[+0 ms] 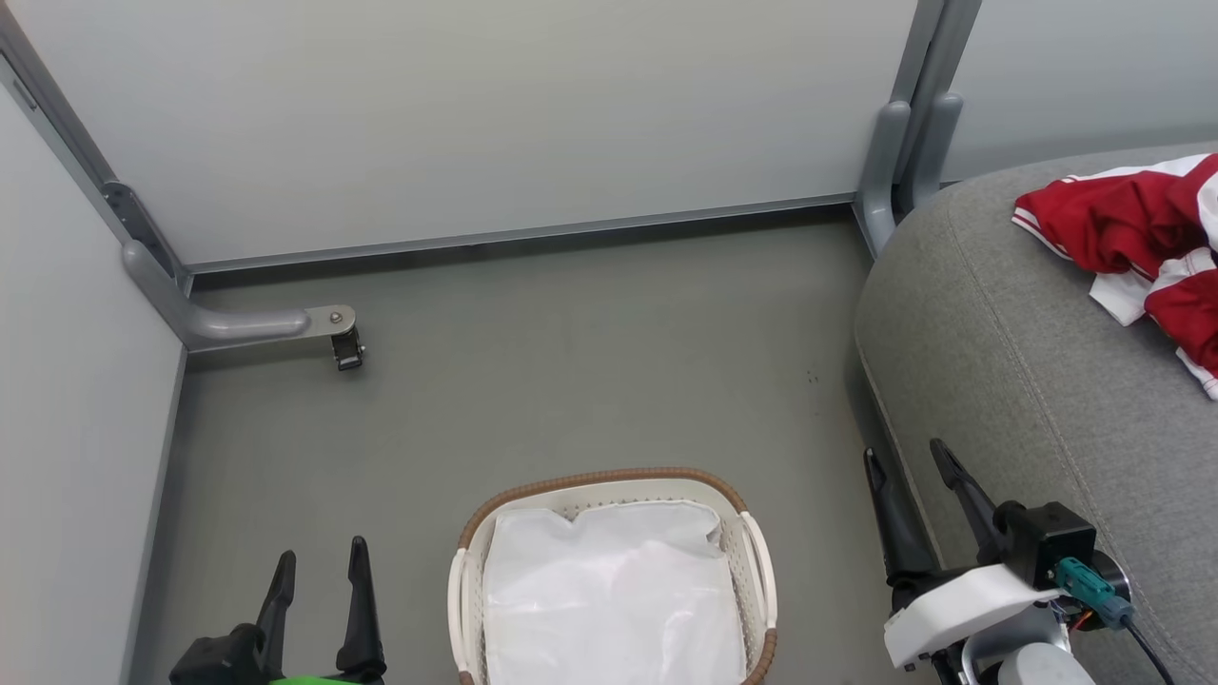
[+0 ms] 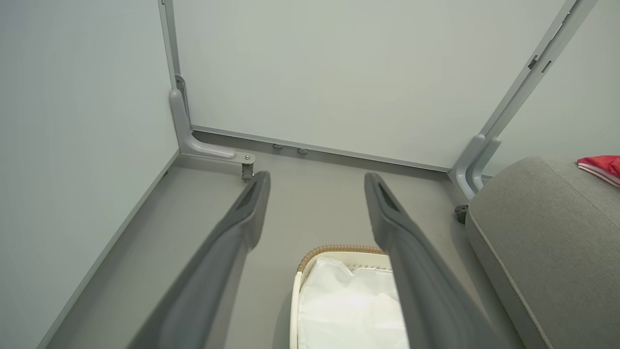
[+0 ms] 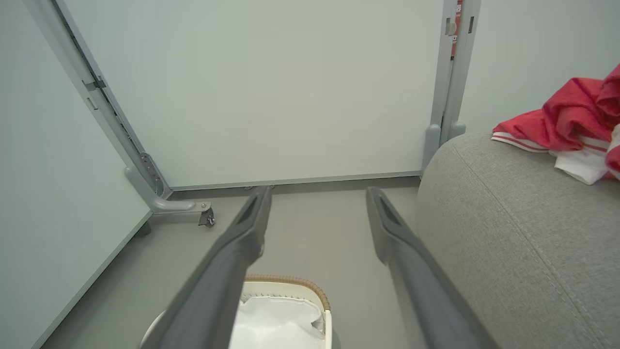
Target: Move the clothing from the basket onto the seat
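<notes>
The red and white clothing [image 1: 1137, 252] lies crumpled on the grey seat [image 1: 1009, 362] at the right, also seen as clothing [image 3: 566, 126] on the seat [image 3: 508, 232] and clothing [image 2: 600, 167] on the seat [image 2: 547, 228]. The white lattice basket [image 1: 752, 557] with its brown rim stands on the floor at bottom centre, holding only a white liner [image 1: 614, 595]. My left gripper [image 1: 319, 561] is open to the basket's left. My right gripper [image 1: 909, 457] is open between basket and seat, holding nothing.
Pale partition walls [image 1: 476, 114] close the space at the back and left. A grey foot with a caster [image 1: 328, 328] juts onto the floor at the back left, and grey posts [image 1: 904, 152] stand at the seat's far corner.
</notes>
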Robot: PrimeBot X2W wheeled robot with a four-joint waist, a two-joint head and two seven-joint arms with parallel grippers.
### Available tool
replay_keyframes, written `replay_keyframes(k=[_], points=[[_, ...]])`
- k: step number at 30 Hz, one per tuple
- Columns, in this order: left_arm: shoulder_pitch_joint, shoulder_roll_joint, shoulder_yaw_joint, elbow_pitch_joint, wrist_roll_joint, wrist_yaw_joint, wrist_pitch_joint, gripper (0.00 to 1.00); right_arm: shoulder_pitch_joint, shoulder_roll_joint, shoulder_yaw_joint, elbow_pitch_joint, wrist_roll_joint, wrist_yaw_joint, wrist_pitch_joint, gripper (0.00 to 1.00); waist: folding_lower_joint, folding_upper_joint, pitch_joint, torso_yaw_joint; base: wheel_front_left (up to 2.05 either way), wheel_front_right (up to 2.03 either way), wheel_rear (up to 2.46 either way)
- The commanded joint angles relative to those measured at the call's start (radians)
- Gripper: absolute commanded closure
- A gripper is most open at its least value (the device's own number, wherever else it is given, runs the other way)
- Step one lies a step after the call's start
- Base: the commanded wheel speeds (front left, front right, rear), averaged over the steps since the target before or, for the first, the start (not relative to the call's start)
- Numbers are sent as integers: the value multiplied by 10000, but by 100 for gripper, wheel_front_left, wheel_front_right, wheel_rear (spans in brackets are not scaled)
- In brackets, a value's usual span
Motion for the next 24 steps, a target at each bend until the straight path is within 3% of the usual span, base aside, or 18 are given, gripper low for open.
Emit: replay_keyframes(k=[1, 13, 14, 18, 24], points=[[-1, -24, 51, -3, 62, -21, -7, 0, -65, -40, -8, 39, 67, -11, -23, 0, 1, 0, 11, 6, 0, 0, 0], [-66, -98, 149, -30, 49, -111, -7, 0, -77, -38, 41, 57, 84, -11, -23, 0, 1, 0, 44, 30, 0, 0, 0], [-10, -73, 112, -6, 51, -81, 0, 100, -27, 0, 53, 38, 16, 0, 0, 100, 1, 0, 44, 30, 0, 0, 0], [-24, -78, 76, 264, -80, -89, 44, 100, 131, 36, 69, 252, 148, 2, 20, 100, 1, 0, 44, 32, 0, 0, 0], [-212, -92, 256, 270, -1107, -157, 363, 100, 91, -29, -44, 206, 1363, 1, 273, 100, 1, 0, 33, 34, 0, 0, 0]])
